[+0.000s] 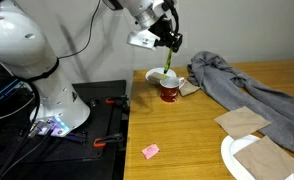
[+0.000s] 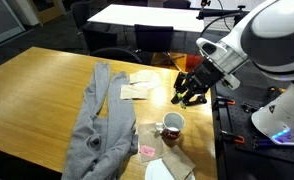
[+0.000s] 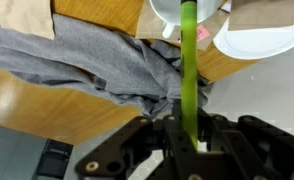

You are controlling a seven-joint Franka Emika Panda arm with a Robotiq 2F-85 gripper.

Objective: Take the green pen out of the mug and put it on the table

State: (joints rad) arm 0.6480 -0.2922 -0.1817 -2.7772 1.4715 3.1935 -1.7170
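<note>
My gripper [image 1: 170, 42] is shut on the green pen [image 1: 167, 62] and holds it upright over the dark red mug [image 1: 169, 91]. The pen's lower end is at about the mug's rim; I cannot tell whether it is still inside. In the wrist view the pen [image 3: 189, 70] runs from between the shut jaws [image 3: 192, 140] up to the top edge. In an exterior view the gripper [image 2: 190, 95] hangs above and a little beyond the mug [image 2: 173, 125]. The mug stands on the wooden table [image 1: 182, 135].
A white dish [image 1: 153, 76] stands right behind the mug. A grey cloth [image 1: 237, 85] lies on the table beside it. Brown napkins [image 1: 242, 120], a white plate [image 1: 230, 155] and a small pink paper packet are nearer the front. The robot's black bench [image 1: 102, 110] adjoins the table.
</note>
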